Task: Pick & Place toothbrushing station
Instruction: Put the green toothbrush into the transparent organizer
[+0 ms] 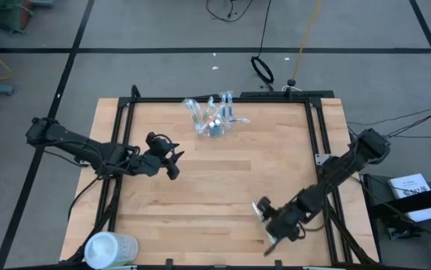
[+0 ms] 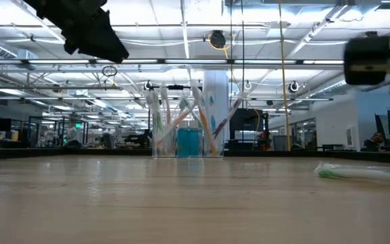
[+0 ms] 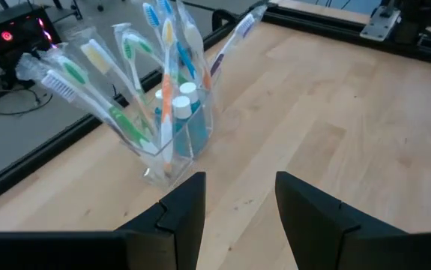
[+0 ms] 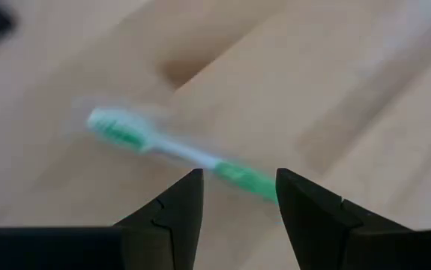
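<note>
While both pincers gape empty, wood table [image 1: 222, 187] bears cup [image 1: 212, 124], green toothbrush [image 4: 178, 150]; industrial hall behind.

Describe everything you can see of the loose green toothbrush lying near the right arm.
The green toothbrush is slim, with a green-and-white handle and a pale bristled head, and looks sealed in a clear wrapper. It lies flat on the wooden table, alone, near the front right, far from the clear cup at the back. The right pincer hovers just above it, fingers open but lined up along the handle, not touching. In the low view it shows as a pale green streak.
</note>
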Action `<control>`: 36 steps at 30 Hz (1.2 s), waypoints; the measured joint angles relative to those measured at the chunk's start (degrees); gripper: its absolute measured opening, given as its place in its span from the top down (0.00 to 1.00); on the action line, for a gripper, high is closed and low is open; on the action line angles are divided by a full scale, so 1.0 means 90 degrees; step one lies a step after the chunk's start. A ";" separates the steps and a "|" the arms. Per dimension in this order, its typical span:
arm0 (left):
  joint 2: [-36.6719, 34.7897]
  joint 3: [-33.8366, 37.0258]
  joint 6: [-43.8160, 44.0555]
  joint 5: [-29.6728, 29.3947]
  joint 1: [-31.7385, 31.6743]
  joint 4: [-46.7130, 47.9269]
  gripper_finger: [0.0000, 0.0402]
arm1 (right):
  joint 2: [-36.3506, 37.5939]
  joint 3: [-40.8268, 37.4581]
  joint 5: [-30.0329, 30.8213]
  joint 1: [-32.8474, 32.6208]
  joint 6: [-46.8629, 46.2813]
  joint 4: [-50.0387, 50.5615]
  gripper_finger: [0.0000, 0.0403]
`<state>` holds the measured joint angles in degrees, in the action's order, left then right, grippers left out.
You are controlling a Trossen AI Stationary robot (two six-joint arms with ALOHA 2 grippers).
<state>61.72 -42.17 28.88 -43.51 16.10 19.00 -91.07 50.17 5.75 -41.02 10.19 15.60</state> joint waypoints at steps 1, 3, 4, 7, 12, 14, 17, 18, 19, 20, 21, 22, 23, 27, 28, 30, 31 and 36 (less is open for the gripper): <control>0.0075 0.0000 0.0000 -0.0005 -0.0006 -0.0086 0.58 | -0.0101 0.0000 0.0002 -0.0079 0.0238 0.0030 0.60; 0.0248 0.0000 0.0000 -0.0001 -0.0028 -0.0233 0.58 | -0.0307 0.0000 0.0018 -0.0212 0.0819 0.0078 0.60; 0.0321 0.0000 0.0001 0.0009 -0.0039 -0.0279 0.58 | -0.0390 0.0006 0.0052 -0.0254 0.1185 0.0047 0.60; 0.0477 0.0000 -0.0006 -0.0006 -0.0053 -0.0454 0.58 | -0.0580 0.0027 0.0191 -0.0339 0.2284 -0.0037 0.60; 0.0617 0.0001 -0.0006 0.0049 -0.0085 -0.0482 0.58 | -0.0472 0.0011 0.0455 -0.0346 0.3104 -0.0110 0.60; 0.0620 0.0000 -0.0004 0.0052 -0.0107 -0.0471 0.58 | -0.0385 -0.0006 0.0484 -0.0321 0.3258 -0.0175 0.61; 0.0619 0.0000 -0.0006 0.0056 -0.0122 -0.0480 0.58 | -0.0354 -0.0019 0.0545 -0.0288 0.3749 -0.0707 0.63; 0.0619 0.0000 -0.0006 0.0057 -0.0124 -0.0479 0.58 | -0.0354 -0.0012 0.0548 -0.0288 0.3931 -0.0889 0.64; 0.0619 0.0000 -0.0006 0.0057 -0.0126 -0.0470 0.58 | -0.0357 -0.0005 0.0518 -0.0294 0.4059 -0.0979 0.65; 0.0619 0.0000 -0.0009 0.0057 -0.0126 -0.0470 0.58 | -0.0394 -0.0005 0.0490 -0.0279 0.4112 -0.1021 0.67; 0.0619 0.0000 -0.0039 0.0059 -0.0126 -0.0473 0.58 | -0.0442 -0.0005 0.0381 -0.0249 0.4106 -0.0998 0.68; 0.0619 0.0000 -0.0091 0.0059 -0.0126 -0.0473 0.58 | -0.0499 -0.0006 0.0253 -0.0214 0.4019 -0.0946 0.70; 0.0619 0.0000 -0.0135 0.0059 -0.0126 -0.0475 0.58 | -0.0556 -0.0012 0.0138 -0.0180 0.3895 -0.0926 0.71; 0.0619 0.0000 -0.0173 0.0067 -0.0126 -0.0477 0.58 | -0.0784 0.0000 0.0059 -0.0099 0.3990 -0.1295 0.77; 0.0619 0.0000 -0.0173 0.0069 -0.0126 -0.0468 0.58 | -0.0804 -0.0002 0.0165 -0.0108 0.4136 -0.1419 0.78; 0.0619 0.0000 -0.0167 0.0069 -0.0126 -0.0475 0.58 | -0.0816 -0.0007 0.0413 -0.0110 0.4378 -0.1623 0.79; 0.0619 0.0000 -0.0164 0.0074 -0.0126 -0.0473 0.58 | -0.0805 -0.0007 0.0535 -0.0106 0.4439 -0.1687 0.79; 0.0619 0.0000 -0.0155 0.0141 -0.0126 -0.0473 0.58 | -0.0796 -0.0007 0.0686 -0.0099 0.4343 -0.1940 0.75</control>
<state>67.29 -42.17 27.49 -42.25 14.96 14.74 -98.24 50.11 11.93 -41.91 49.28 -1.85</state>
